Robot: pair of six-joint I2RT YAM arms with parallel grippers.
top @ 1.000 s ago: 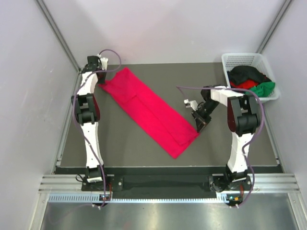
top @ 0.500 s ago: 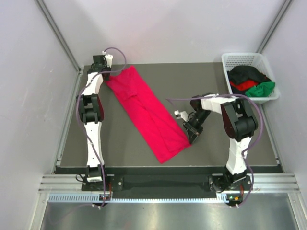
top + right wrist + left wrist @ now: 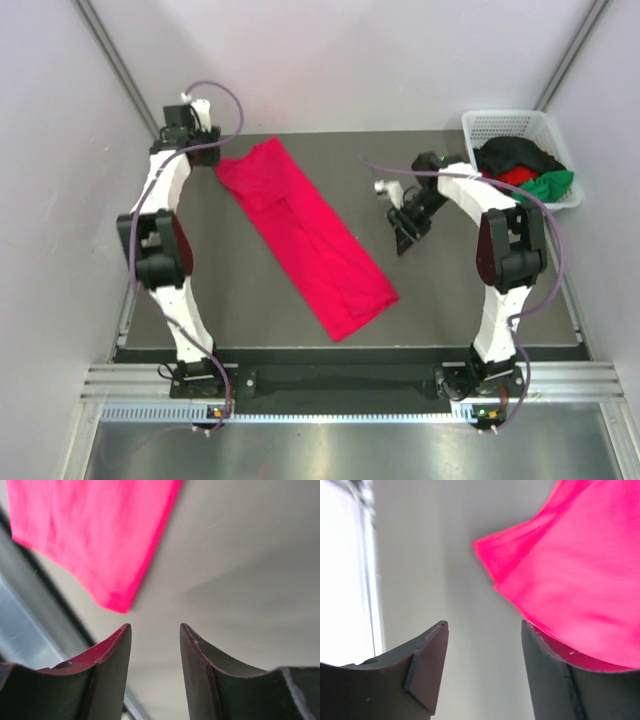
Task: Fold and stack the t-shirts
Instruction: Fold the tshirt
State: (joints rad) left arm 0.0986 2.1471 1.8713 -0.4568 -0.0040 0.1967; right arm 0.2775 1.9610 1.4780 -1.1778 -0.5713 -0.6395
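A crimson-pink t-shirt, folded into a long strip, lies flat and slanted from the table's far left to its near middle. My left gripper hangs open just left of the strip's far end, with nothing between its fingers; its wrist view has my left gripper over bare table, the t-shirt's corner up and right. My right gripper stands open and empty to the right of the strip. In its wrist view my right gripper sits over bare table, the t-shirt's near corner at upper left.
A white mesh basket stands at the far right corner, holding a black t-shirt, a red one and a green one. Pale walls close in the left, back and right. A metal rail runs along the front edge.
Both grippers opened and let go of the crimson-pink t-shirt. The left one drew back toward the far left corner; the right one lifted away to the far right. The strip now lies flat.
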